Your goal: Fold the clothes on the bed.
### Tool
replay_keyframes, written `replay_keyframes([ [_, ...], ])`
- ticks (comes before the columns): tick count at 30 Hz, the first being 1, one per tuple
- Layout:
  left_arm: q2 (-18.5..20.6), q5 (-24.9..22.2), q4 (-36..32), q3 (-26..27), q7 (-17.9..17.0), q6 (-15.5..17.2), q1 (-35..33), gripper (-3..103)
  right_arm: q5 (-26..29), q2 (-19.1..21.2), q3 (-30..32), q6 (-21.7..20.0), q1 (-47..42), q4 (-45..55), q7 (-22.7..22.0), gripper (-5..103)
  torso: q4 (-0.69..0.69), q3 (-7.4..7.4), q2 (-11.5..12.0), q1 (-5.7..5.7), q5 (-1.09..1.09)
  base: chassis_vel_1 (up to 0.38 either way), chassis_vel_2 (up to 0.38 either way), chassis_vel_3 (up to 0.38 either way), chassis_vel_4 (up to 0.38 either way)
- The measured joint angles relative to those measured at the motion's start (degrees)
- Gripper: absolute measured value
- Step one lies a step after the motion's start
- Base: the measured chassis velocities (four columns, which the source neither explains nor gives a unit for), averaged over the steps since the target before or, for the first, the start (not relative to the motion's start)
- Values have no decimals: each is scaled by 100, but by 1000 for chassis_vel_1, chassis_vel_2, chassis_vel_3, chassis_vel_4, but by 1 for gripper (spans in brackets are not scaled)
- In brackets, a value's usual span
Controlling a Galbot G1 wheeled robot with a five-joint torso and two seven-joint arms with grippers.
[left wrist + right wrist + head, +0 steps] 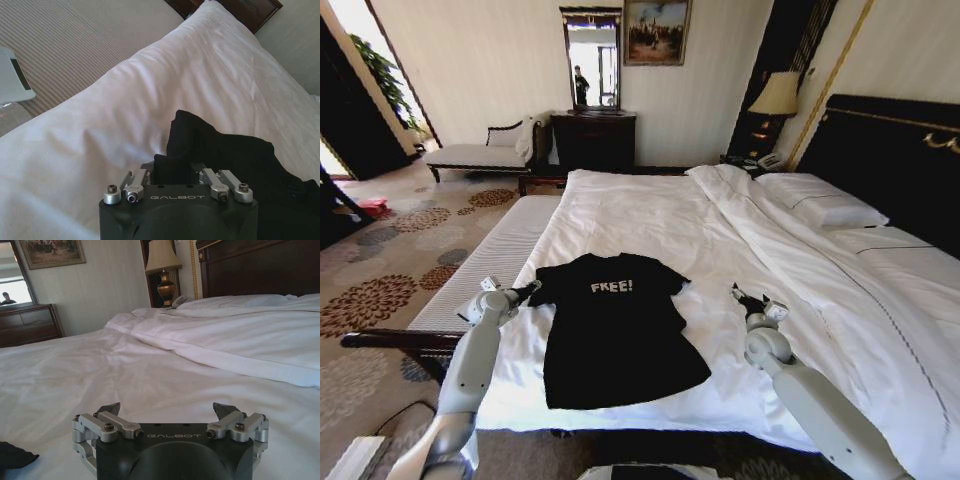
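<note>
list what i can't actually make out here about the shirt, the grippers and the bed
- Left gripper, left wrist view: its fingertips are sunk in the black T-shirt sleeve and hidden by its own body, so how much fabric it has is unclear.
- Right gripper, open over bare sheet: the shirt's other sleeve is cut to a dark scrap by the right wrist view's edge.
- Bed, head view: near edge partly hidden behind both arms; headboard cut off by the frame.

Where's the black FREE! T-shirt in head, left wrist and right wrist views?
Head: T-shirt lies flat mid-frame on the bed, left gripper at its sleeve.
Left wrist: low and right of centre, sleeve between that gripper's fingers.
Right wrist: a scrap of it at the bottom-left corner, apart from the open right gripper.
Shared landmark: the white sheet.
</note>
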State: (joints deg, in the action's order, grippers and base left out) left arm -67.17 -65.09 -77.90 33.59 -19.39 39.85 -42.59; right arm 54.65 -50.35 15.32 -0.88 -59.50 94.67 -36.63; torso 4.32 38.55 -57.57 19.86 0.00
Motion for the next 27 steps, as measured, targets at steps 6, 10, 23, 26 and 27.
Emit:
replay_keyframes([
  [6, 55, -6, -257, -81, -46, 0, -7, 19, -19, 3, 39, 0, -38, 4, 0, 100, 0, 0, 0, 0, 0, 0, 0, 0, 0],
  [10, 101, 39, -471, -236, -69, 6, -23, 3, -31, -2, 45, 4, -52, 7, 0, 100, 0, 0, 0, 0, 1, 0, 0, 0, 0],
  [23, 210, 589, -531, -941, -60, -16, 188, 20, -60, -10, 75, 12, -102, 12, -1, 100, 0, 0, 0, 0, 1, 0, 0, 0, 0],
  [26, 216, 587, -534, -935, -62, -16, 168, 25, -63, -7, 102, 13, -125, 9, 0, 100, -1, 0, 0, 0, 1, 0, 0, 0, 0],
  [27, 224, 585, -534, -935, -63, -16, 161, 30, -66, -4, 113, 13, -134, -2, 1, 100, -1, 0, 0, 0, 0, 0, 0, 0, 0],
])
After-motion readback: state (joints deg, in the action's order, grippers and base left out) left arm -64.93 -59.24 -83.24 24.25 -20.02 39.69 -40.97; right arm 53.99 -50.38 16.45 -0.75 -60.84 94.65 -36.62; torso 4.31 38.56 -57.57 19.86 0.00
